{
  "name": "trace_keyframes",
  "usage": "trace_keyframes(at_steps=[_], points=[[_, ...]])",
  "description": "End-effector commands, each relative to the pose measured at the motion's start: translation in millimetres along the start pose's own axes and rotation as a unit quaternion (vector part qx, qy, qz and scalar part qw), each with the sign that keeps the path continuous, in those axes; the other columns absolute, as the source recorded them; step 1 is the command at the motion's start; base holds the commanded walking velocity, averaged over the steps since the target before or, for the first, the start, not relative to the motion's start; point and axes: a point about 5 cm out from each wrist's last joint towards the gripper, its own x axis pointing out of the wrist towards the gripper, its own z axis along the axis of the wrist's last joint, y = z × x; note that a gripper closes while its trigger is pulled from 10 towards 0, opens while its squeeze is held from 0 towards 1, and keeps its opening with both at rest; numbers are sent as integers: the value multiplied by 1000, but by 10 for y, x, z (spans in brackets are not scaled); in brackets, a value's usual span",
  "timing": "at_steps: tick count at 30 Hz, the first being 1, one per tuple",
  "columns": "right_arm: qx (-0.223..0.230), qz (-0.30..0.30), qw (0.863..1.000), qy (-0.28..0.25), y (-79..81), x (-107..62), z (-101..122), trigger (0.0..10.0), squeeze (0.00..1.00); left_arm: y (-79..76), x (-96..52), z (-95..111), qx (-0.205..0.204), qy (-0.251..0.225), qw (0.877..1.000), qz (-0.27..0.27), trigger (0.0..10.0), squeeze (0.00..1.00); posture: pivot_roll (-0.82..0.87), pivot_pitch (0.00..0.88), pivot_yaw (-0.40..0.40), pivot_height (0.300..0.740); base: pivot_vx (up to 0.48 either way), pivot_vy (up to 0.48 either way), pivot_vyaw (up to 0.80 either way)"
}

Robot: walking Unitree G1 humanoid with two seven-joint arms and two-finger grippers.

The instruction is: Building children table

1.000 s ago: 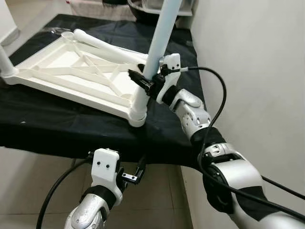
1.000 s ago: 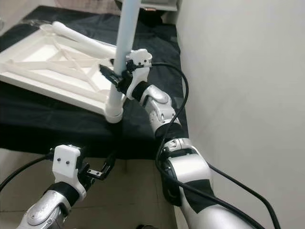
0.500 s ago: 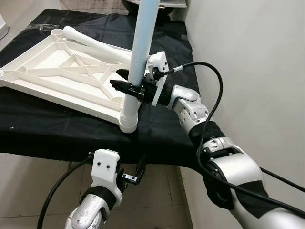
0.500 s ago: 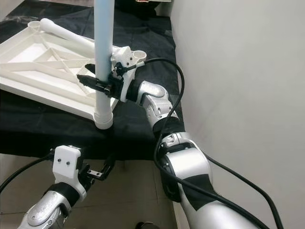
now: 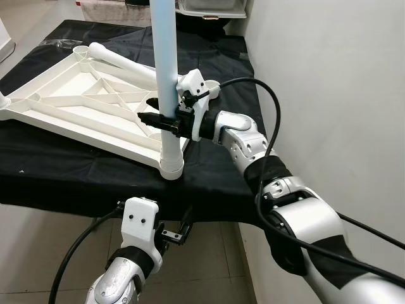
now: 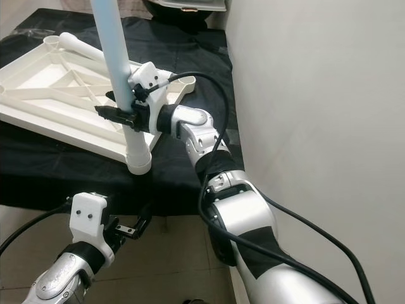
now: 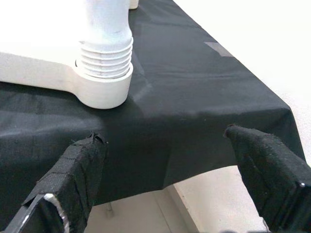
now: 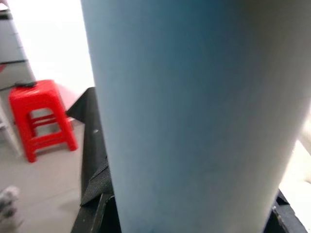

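Upright leg (image 5: 166, 76) blocks corner; bare cloth (image 5: 215, 171) beside wall (image 5: 329, 88) passable.

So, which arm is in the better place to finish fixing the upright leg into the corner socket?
The right. The right gripper is shut on the light blue leg standing in the corner socket of the upside-down white tabletop. The left gripper hangs open in front of the table edge, holding nothing.

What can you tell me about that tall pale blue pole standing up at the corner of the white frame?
The table leg is a smooth, round tube of pale blue, plastic by its look, white and ribbed at its foot. It stands nearly upright, leaning slightly, its foot set in the round corner socket of the upturned white tabletop, which lies on a black cloth. The right gripper clasps it low down. Its top runs out of view.
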Motion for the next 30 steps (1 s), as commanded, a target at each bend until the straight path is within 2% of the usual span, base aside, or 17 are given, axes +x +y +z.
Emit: trace_keyframes(at_steps=[1,2,3,5,8,10,13,17,18,22,24,25,26,28,29,30], points=[[97,-46,989,104,49,-112,-633,10000,0,0,-17,-14,2,4,1000,0,10000,0,91,201,-100,740,0,0,0],[106,-112,984,93,-53,-164,-625,10000,0,8,-16,-13,4,4,1000,1,10000,0,90,201,-100,740,0,0,0],[106,-112,984,93,-53,-164,-625,10000,0,8,-16,-13,4,4,1000,1,10000,0,90,201,-100,740,0,0,0],[110,-174,975,81,-154,-244,-626,10000,0,12,-13,-11,4,3,1000,1,10000,0,90,201,-100,740,0,0,0],[109,-197,971,77,-192,-283,-632,10000,0,14,-10,-10,4,3,1000,1,10000,0,90,201,-100,740,0,0,0],[107,-239,962,72,-261,-361,-645,10000,0,20,-2,-3,5,2,1000,1,10000,0,88,202,-96,740,0,0,0],[101,-315,942,59,-351,-492,-674,10000,0,29,4,1,6,1,1000,2,10000,0,87,199,-94,740,0,0,0],[70,-346,934,53,-356,-535,-678,10000,0,32,10,0,7,1,1000,2,10000,0,85,194,-93,740,0,0,0],[45,-370,926,53,-332,-554,-694,10000,0,33,18,-1,8,0,1000,2,10000,0,85,192,-93,740,0,0,0],[26,-394,917,54,-288,-566,-717,10000,0,35,24,-4,9,0,1000,1,10000,0,84,188,-91,740,0,0,0],[19,-443,894,68,-285,-589,-728,10000,0,33,27,-4,9,0,1000,0,10000,0,84,188,-91,740,0,0,0],[19,-443,894,68,-285,-589,-728,10000,0,33,27,-4,9,0,1000,0,10000,0,84,188,-91,740,0,0,0],[17,-469,880,77,-297,-600,-728,10000,0,31,30,-7,9,0,1000,0,10000,0,84,176,-89,740,0,0,0],[42,-512,853,87,-325,-615,-735,10000,0,28,35,-11,9,0,1000,-1,10000,0,84,174,-89,740,0,0,0],[42,-512,853,87,-325,-615,-735,10000,0,28,35,-11,9,0,1000,-1,10000,0,84,174,-89,740,0,0,0],[48,-545,832,88,-352,-632,-723,10000,0,27,37,-13,9,0,1000,-1,10000,0,83,169,-92,740,0,0,0]])
